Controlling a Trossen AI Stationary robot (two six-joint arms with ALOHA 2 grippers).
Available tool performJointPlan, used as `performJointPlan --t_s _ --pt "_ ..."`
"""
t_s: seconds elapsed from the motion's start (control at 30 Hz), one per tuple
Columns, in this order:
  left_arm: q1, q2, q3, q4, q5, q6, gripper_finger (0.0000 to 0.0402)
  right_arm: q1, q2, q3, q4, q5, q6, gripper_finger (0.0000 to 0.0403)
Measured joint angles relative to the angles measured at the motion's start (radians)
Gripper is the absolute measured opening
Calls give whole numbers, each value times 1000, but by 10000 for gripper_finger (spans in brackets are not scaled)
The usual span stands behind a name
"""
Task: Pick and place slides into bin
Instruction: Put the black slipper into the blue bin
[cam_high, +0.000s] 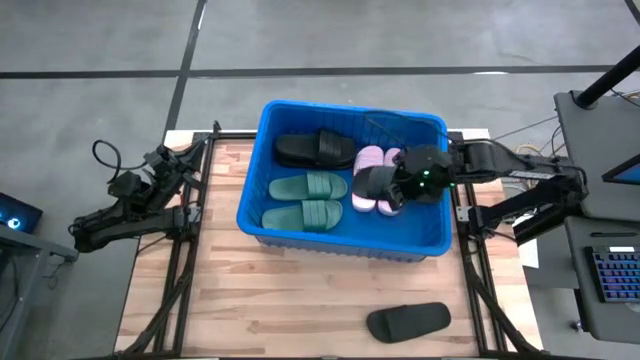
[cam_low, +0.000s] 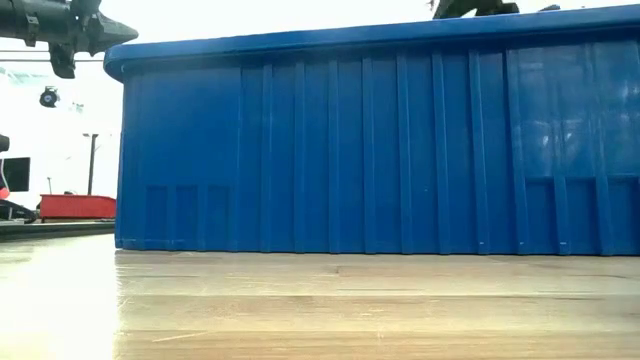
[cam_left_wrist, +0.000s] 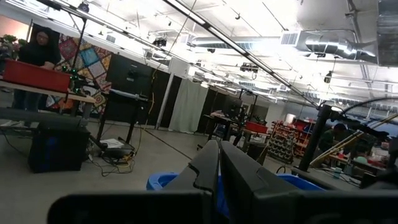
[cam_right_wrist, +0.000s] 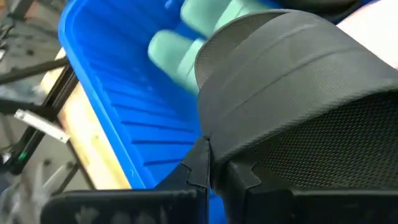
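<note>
The blue bin (cam_high: 345, 240) stands mid-table and fills the low view (cam_low: 380, 140). In it lie a black slide (cam_high: 315, 148), a dark green pair (cam_high: 308, 186) (cam_high: 303, 214) and a pink pair (cam_high: 372, 158). My right gripper (cam_high: 398, 186) is above the bin's right half, shut on another black slide (cam_high: 372, 183) above the pink pair. One more black slide (cam_high: 408, 321) lies sole down on the table near the front edge. My left gripper (cam_left_wrist: 218, 163) is shut and empty, waiting left of the bin (cam_high: 188, 214). My right gripper pinches the black slide by its wide strap (cam_right_wrist: 249, 146) between its two fingers. It comes from the table's right side, slanting down. The slide is over the pink pair.
Metal frame rails (cam_high: 185, 270) run along both sides of the wooden table. Bare tabletop lies in front of the bin (cam_high: 290, 310). A person stands at a red bench far off in the room (cam_left_wrist: 37, 50).
</note>
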Motion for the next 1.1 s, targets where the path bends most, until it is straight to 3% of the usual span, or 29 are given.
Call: performJointPlan --t_s 0.17,0.37,0.53,1.1 --pt "0 0 0 0 0 0 2 -33 1 -162 163 -136 -10 11" --pt "0 0 0 0 -3 0 2 -37 0 -327 236 -176 32 11" --pt "0 0 0 0 -3 0 2 -36 0 -447 450 -255 112 11" --pt "0 0 0 0 -8 1 2 -37 2 -654 646 -289 257 11"
